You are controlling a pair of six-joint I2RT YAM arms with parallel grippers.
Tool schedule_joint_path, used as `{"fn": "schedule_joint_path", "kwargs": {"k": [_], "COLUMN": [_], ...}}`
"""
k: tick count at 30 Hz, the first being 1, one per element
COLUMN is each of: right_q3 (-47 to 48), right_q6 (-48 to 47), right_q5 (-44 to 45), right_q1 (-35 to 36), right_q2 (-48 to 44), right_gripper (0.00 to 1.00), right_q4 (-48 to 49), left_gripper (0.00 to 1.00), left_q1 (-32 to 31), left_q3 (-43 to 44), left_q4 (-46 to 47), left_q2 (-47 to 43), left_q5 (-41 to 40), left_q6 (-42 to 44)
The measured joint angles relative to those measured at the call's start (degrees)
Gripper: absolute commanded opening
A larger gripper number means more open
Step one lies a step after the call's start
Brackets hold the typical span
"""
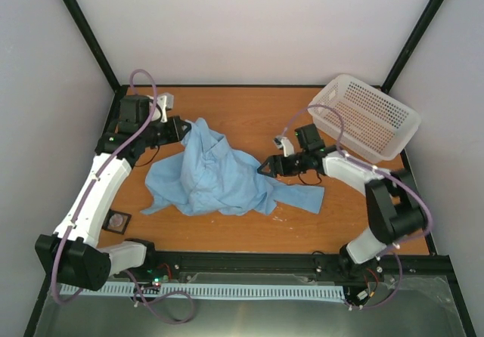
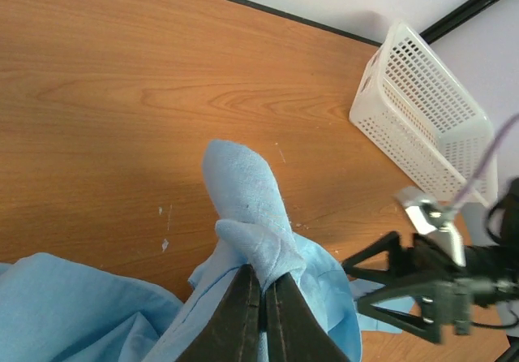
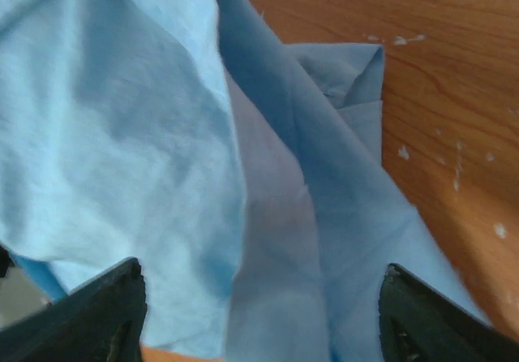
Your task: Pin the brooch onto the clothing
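Wooden table carries the crumpled shirt, its far-left fold clenched in the left gripper, the right gripper gaping empty at its right edge, while the brooch lies in the black tray near-left, nearer the left arm.

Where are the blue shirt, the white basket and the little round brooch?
blue shirt point(image 1: 212, 174): top view, on its crumpled middle.
white basket point(image 1: 367, 114): top view, on its bare perforated floor.
brooch point(image 1: 116, 220): top view, on the disc's brownish face.
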Motion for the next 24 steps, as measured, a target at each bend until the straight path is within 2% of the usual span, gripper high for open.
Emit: {"fn": "schedule_joint_path", "kwargs": {"k": [4,7,8,9,13,17,21,24], "right_q3": [4.42,4.76,4.83,5.20,11.37,22.95,35.28,46.84], "right_q6": [1.70,2.40,2.14,2.71,4.09,4.28,2.97,0.42], "right_q5": [0.70,2.67,3.21,3.98,8.28,18.80,29.66,32.92], "right_q1": [2.23,3.39,3.76,4.20,4.72,4.59,4.44,4.37], "right_q2": [10.12,11.63,11.61,11.61,13.33,12.37,3.15,-3.39], "right_gripper": [0.63,0.27,0.09,0.03,0.03,0.03,0.03,0.03], "right_q4": [0.94,0.90,0.98,0.90,-2.38,-9.49,-13.51,-14.43], "left_gripper": [0.01,0.01,0.01,0.01,0.01,0.01,0.01,0.01], "left_q1": [0.00,0.00,0.00,0.00,0.00,0.04,0.07,0.07], "left_q3": [0.72,1.05,1.14,1.33,4.04,12.00,23.76,33.11], "left_q4": [-0.24,-0.39,-0.48,-0.63,-1.86,-3.85,-3.78,-2.80], "left_q2": [0.02,0.02,0.02,0.04,0.33,0.87,0.90,0.76], "left_q5": [0.37,0.33,0.33,0.33,-0.13,-3.67,-7.69,-9.18], "left_q6": [0.37,0.55,0.55,0.55,0.50,0.52,1.20,2.05]}}
